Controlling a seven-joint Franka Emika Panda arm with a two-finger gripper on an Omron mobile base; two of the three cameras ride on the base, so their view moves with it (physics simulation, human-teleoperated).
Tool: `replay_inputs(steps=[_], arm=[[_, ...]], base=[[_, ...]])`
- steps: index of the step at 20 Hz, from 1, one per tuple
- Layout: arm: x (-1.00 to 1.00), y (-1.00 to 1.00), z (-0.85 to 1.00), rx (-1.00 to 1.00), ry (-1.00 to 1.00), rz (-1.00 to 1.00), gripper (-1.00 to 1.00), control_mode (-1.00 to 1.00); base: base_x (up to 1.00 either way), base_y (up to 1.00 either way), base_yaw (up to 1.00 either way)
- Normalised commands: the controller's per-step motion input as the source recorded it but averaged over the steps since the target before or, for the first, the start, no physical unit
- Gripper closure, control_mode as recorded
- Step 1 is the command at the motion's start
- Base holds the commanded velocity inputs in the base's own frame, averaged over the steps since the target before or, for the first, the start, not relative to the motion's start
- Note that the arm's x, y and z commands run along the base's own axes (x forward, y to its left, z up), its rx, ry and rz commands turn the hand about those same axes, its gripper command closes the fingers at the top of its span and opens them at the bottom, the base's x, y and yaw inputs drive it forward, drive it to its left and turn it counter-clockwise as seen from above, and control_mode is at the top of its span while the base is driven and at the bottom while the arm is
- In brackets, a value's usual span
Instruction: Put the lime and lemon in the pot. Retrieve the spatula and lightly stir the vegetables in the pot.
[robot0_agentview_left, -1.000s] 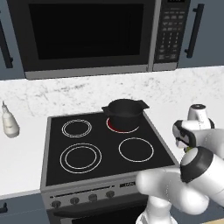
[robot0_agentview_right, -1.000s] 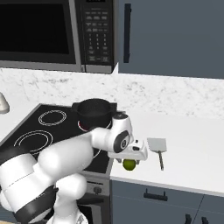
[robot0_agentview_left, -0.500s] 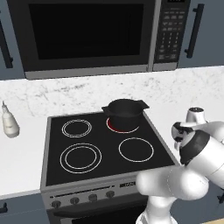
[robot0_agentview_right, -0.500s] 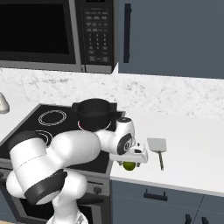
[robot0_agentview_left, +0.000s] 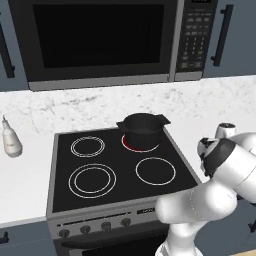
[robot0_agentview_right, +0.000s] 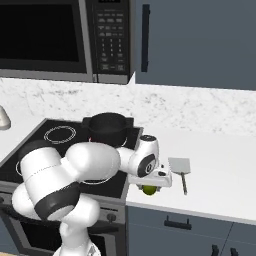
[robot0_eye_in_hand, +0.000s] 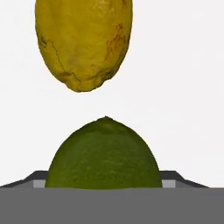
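In the hand view a green lime (robot0_eye_in_hand: 105, 153) lies close below the camera. My gripper (robot0_eye_in_hand: 105, 179) is closed on the lime, with a dark fingertip (robot0_eye_in_hand: 38, 178) at each side of the lime, close against it. The yellow lemon (robot0_eye_in_hand: 83, 39) rests on the white counter just beyond the lime. From the right base view the hand is low over the lime (robot0_agentview_right: 149, 189) near the counter's front edge, right of the stove. The spatula (robot0_agentview_right: 180, 167) lies flat just right of the hand. The black pot (robot0_agentview_left: 142, 129) (robot0_agentview_right: 107, 127) sits on the stove's rear right burner.
The black stovetop (robot0_agentview_left: 110, 165) has several burner rings, and the ring under the pot glows red. A microwave (robot0_agentview_left: 100, 40) hangs above the stove. A pale bottle (robot0_agentview_left: 11, 140) stands on the counter left of the stove. The counter's front edge (robot0_agentview_right: 190, 212) is close to the lime.
The arm has swung its elbow round and settled the hand lower over the lime. The jaws have narrowed a little around it. Lime, lemon, spatula and pot have not moved.
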Motion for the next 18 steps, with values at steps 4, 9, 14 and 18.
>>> replay_inputs(steps=[4, 9, 14, 18], arm=[[0.07, 0.27, 0.21, 0.04, -0.05, 0.0, 1.0, -1.0], [0.0, 0.55, 0.87, 0.13, -0.18, 0.03, 1.0, -1.0], [0.05, 0.93, 1.0, 0.11, -0.14, 0.09, 1.0, -1.0], [0.41, 0.88, 0.58, 0.04, -0.08, 0.15, 1.0, -1.0]], base=[[0.0, 0.0, 0.0], [0.0, 0.0, 0.0], [0.0, 0.0, 0.0], [0.0, 0.0, 0.0]])
